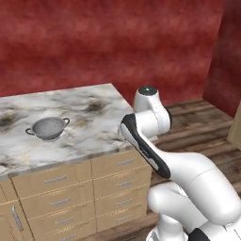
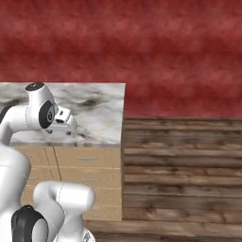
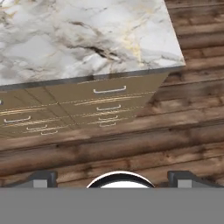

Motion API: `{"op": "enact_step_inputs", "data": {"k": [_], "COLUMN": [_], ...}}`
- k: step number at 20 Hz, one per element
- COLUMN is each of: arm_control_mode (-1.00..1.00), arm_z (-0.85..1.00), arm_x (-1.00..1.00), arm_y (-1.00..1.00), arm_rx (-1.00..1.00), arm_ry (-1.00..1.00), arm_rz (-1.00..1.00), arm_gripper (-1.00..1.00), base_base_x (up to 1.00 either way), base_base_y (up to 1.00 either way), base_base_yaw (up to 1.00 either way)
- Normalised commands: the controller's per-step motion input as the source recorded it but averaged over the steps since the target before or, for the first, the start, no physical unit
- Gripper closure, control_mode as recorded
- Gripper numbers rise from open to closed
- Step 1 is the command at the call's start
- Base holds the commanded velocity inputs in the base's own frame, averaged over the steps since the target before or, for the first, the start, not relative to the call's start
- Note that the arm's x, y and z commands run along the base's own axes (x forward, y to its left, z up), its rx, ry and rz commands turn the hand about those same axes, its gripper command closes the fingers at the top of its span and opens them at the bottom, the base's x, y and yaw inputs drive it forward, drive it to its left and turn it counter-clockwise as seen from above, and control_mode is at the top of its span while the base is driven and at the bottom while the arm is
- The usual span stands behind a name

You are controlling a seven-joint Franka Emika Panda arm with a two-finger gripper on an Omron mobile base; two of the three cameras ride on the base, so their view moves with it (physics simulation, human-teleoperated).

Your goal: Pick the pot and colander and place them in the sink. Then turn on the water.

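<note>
The colander stands upright on the marble tabletop, toward its left half in the left base view, with bare stone on all sides; its two dark loop handles point left and right; nothing touches it; the arm rises at the right end of the tabletop, well apart from the colander; the hand shows in the hand view as two dark fingertips at the bottom edge, spread wide with nothing between them; the hand view looks down past the tabletop corner at the tan drawer fronts below it and at the wooden plank floor; in the right base view the wrist sits over the tabletop's front edge; a red wall stands behind the tabletop
</note>
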Motion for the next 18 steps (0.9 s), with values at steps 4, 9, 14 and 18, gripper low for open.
{"op": "enact_step_inputs", "data": {"k": [4,9,14,18], "arm_control_mode": [1.00,1.00,1.00,1.00], "arm_z": [0.00,0.00,0.00,0.00], "arm_x": [0.00,0.00,0.00,0.00], "arm_y": [0.00,0.00,0.00,0.00], "arm_rx": [0.00,0.00,0.00,0.00], "arm_ry": [0.00,0.00,0.00,0.00], "arm_rz": [0.00,0.00,0.00,0.00], "arm_gripper": [-1.00,-1.00,-1.00,-1.00], "base_base_x": [0.48,0.54,0.28,0.03], "base_base_y": [0.79,0.83,0.67,0.46], "base_base_yaw": [0.01,-0.02,-0.01,0.00]}}
